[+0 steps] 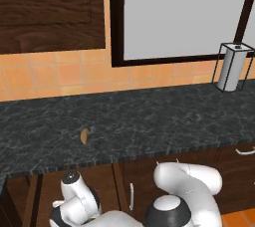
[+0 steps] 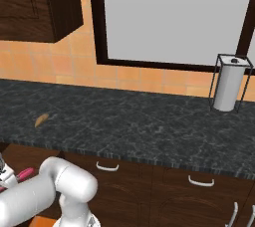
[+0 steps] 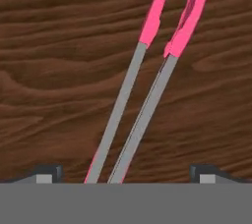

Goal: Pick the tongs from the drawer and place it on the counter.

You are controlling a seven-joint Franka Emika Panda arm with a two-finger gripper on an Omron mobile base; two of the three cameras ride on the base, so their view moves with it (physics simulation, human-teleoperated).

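Note:
The tongs (image 3: 147, 85) lie on the drawer's wood-grain bottom (image 3: 54, 95), with two silvery-grey arms running up to pink tips. My gripper (image 3: 126, 173) is open just above them. Its fingertips (image 3: 49, 171) stand wide apart, one on each side of the grey arms, touching neither. One pink tip of the tongs (image 2: 25, 174) pokes out beside my hand at the lower left of the right base view, below the counter (image 2: 149, 126). My arm reaches down in front of the counter (image 1: 149, 121) in the left base view.
A small tan-brown oval object (image 1: 84, 135) (image 2: 42, 119) lies on the counter's left part. A paper towel holder (image 1: 232, 66) (image 2: 227, 82) stands at the back right. Cabinet fronts with silver handles (image 2: 107, 167) run under the counter edge.

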